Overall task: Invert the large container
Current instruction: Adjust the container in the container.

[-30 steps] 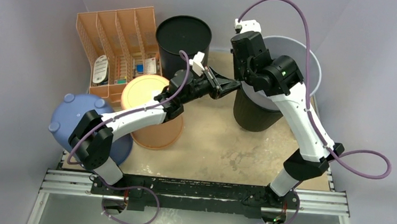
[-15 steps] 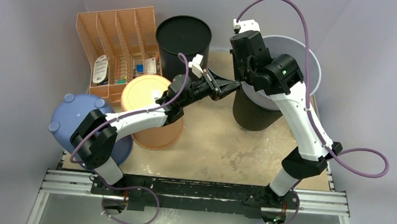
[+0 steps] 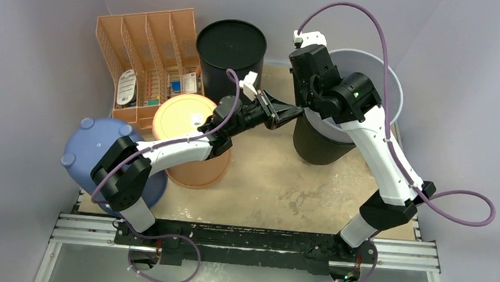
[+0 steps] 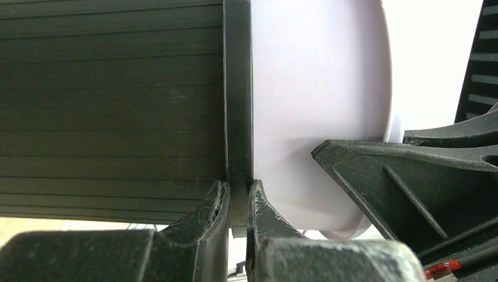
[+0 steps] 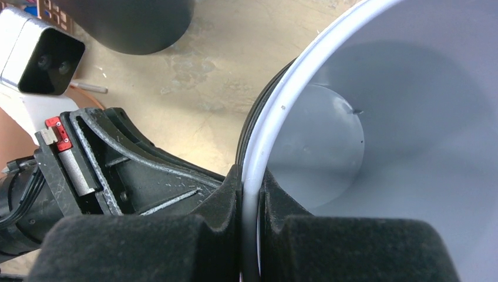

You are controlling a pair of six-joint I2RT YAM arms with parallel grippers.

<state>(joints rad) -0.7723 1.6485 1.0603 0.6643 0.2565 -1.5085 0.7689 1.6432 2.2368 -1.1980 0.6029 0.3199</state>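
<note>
The large container, a pale grey tub, sits open side up, nested in a black ribbed bin at the back right. My right gripper is shut on the tub's white rim, one finger inside and one outside. My left gripper reaches in from the left and is shut on the black bin's rim, just below the tub's wall. The two grippers nearly touch.
An upside-down black bin stands at the back centre. An upside-down orange bucket is under the left arm and an upside-down blue tub at the far left. An orange file organiser stands at the back left.
Neither gripper has shifted noticeably, nor have the nested containers. Both grips are unchanged.
</note>
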